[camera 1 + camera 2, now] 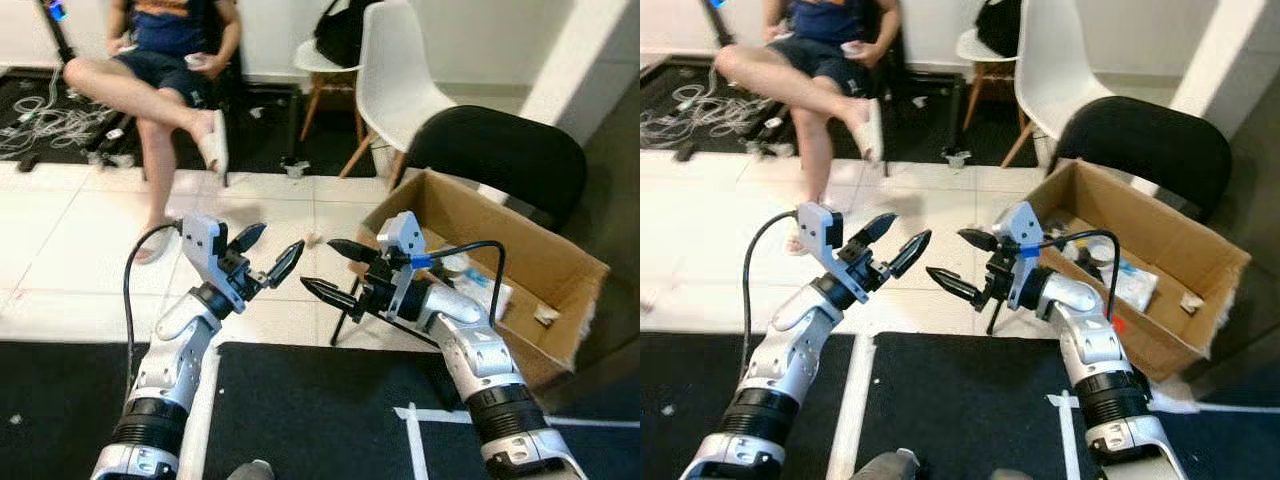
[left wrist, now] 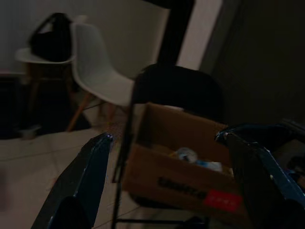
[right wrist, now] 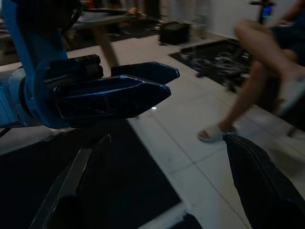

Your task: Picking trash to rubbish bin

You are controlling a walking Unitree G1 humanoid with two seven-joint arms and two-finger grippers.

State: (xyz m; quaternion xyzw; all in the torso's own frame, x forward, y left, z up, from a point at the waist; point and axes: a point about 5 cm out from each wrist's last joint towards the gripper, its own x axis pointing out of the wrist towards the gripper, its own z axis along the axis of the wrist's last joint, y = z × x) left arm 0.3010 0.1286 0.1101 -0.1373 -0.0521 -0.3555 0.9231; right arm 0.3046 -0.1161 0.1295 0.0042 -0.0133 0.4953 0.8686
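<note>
An open cardboard box (image 1: 520,232) stands on a black chair at my right, with white wrappers (image 1: 482,287) and other scraps inside. A small pale scrap (image 1: 312,238) lies on the white tiles just beyond my grippers. My left gripper (image 1: 281,238) is raised in front of me, open and empty. My right gripper (image 1: 317,263) faces it from a short way off, also open and empty, just left of the box's near corner. In the left wrist view the box (image 2: 181,181) lies ahead between the fingers (image 2: 88,176). In the right wrist view the left gripper (image 3: 114,93) is close by.
A person (image 1: 165,85) sits at the back left with crossed legs, sandalled foot (image 1: 213,140) over the tiles. The black chair's back stands behind the box, a white chair (image 1: 400,85) further back. Cables (image 1: 50,125) lie far left. A black mat (image 1: 300,420) is underfoot.
</note>
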